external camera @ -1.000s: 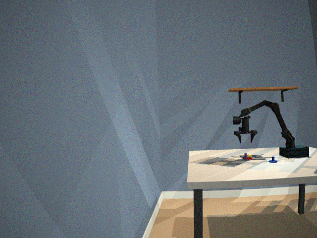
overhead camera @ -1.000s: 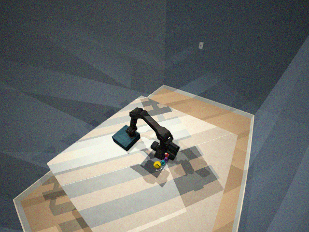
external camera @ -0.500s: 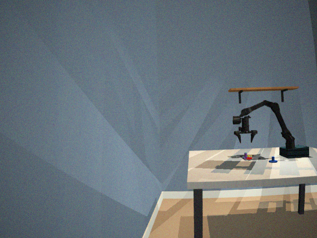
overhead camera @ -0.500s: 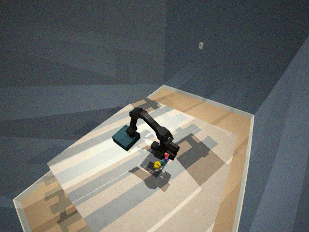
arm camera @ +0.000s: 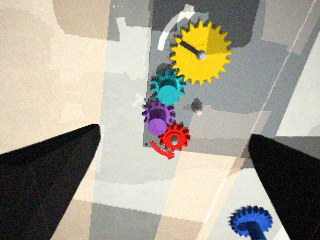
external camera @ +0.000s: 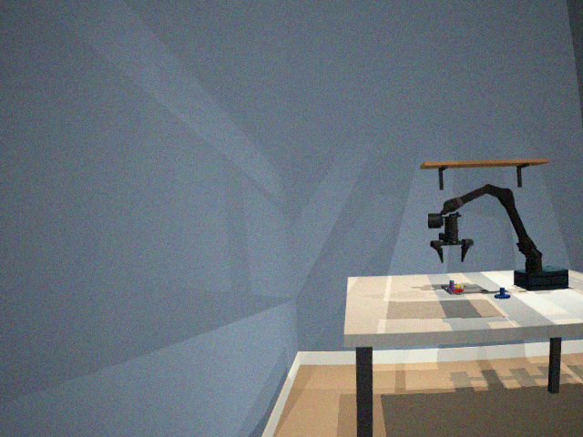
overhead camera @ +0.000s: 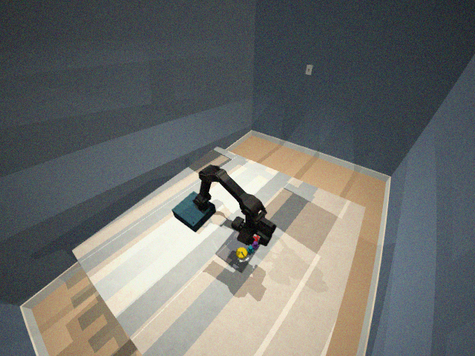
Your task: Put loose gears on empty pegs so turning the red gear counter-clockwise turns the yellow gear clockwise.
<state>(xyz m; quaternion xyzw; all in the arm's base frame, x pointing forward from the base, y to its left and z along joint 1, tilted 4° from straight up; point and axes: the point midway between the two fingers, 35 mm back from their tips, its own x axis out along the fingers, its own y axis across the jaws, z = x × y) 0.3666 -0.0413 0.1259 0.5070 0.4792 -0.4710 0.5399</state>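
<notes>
My gripper (external camera: 452, 261) (arm camera: 174, 136) is open and empty, high above the grey board (arm camera: 240, 90). On the board the red gear (arm camera: 174, 138) (overhead camera: 256, 238), the purple gear (arm camera: 158, 116) (overhead camera: 254, 245), the teal gear (arm camera: 168, 91) (overhead camera: 250, 249) and the yellow gear (arm camera: 210, 60) (overhead camera: 241, 254) with its black stripe stand in a row, each close against its neighbour; the teeth look meshed in the wrist view. One empty peg (arm camera: 196, 105) shows right of the purple and teal gears. A blue gear (arm camera: 251, 221) (external camera: 502, 293) with a handle stands on the table off the board.
The arm's teal base (overhead camera: 194, 211) (external camera: 541, 277) stands on the table (external camera: 363, 310). A wooden shelf (external camera: 485, 163) is on the wall behind the arm. The white arrow (arm camera: 172, 27) and red arrow (arm camera: 162, 151) lie beside their gears.
</notes>
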